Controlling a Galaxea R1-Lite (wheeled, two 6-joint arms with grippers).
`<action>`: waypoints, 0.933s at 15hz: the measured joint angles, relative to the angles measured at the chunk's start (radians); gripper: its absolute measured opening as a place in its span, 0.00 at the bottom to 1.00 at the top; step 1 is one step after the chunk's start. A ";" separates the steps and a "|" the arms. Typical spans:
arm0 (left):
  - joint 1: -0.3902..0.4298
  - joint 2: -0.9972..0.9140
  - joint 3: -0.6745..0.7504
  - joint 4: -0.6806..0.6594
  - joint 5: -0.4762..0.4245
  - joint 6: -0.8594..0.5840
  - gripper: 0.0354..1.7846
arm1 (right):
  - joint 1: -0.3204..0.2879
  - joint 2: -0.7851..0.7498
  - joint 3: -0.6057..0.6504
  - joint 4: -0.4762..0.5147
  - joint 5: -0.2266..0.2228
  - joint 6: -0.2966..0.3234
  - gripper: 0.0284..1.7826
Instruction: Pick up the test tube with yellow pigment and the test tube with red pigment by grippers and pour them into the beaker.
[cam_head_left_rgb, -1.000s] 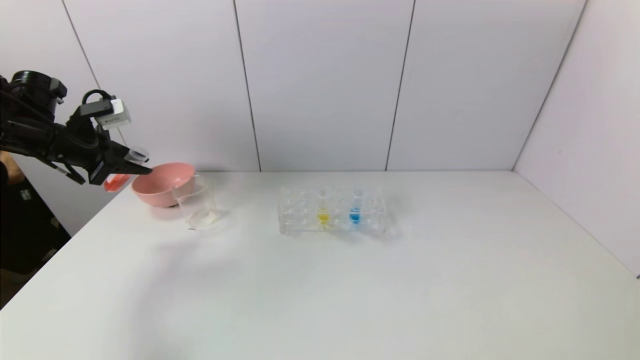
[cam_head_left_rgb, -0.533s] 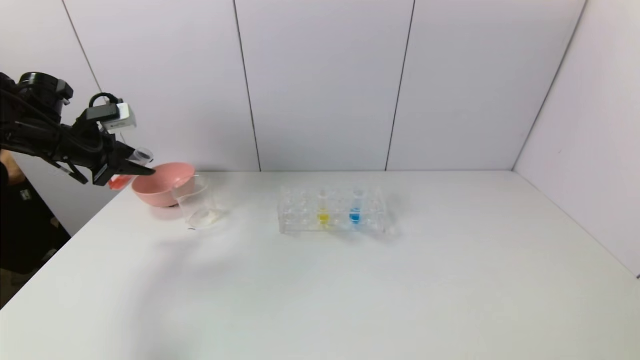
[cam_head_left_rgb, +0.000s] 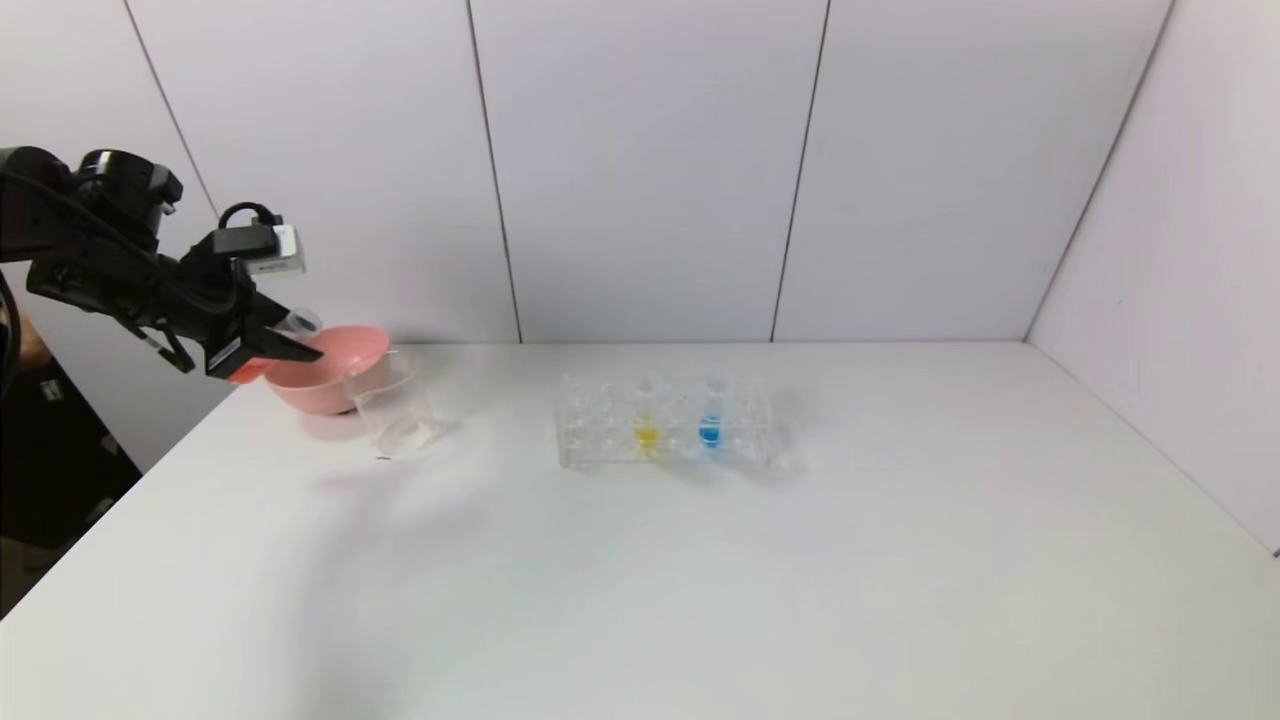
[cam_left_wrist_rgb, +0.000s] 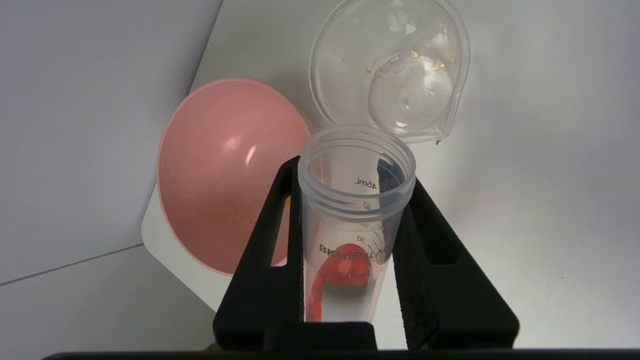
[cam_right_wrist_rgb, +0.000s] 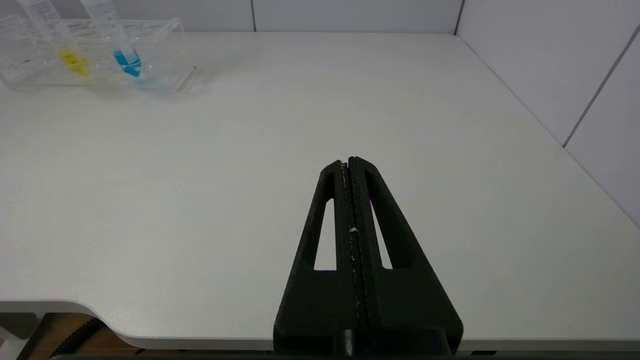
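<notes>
Red-pigment test tube (cam_left_wrist_rgb: 350, 240) clamped in left pincer (cam_left_wrist_rgb: 352, 200), mouth tipped toward beaker (cam_left_wrist_rgb: 400, 75) just ahead, likely positioning for pour. Right pincer (cam_right_wrist_rgb: 351, 165) closed, empty, parked.

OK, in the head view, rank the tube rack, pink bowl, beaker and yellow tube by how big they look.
1. Tube rack, widest by far.
2. Pink bowl.
3. Beaker, slightly smaller; it overlaps the bowl, so that ranking is close.
4. Yellow tube, slimmest.
</notes>
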 joint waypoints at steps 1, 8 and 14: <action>-0.007 0.002 -0.002 -0.001 0.019 -0.004 0.28 | 0.000 0.000 0.000 0.000 0.000 0.000 0.05; -0.040 0.007 -0.005 -0.013 0.089 -0.054 0.28 | 0.000 0.000 0.000 0.000 0.000 0.000 0.05; -0.063 0.008 -0.011 -0.016 0.158 -0.093 0.28 | 0.000 0.000 0.000 0.000 0.000 0.000 0.05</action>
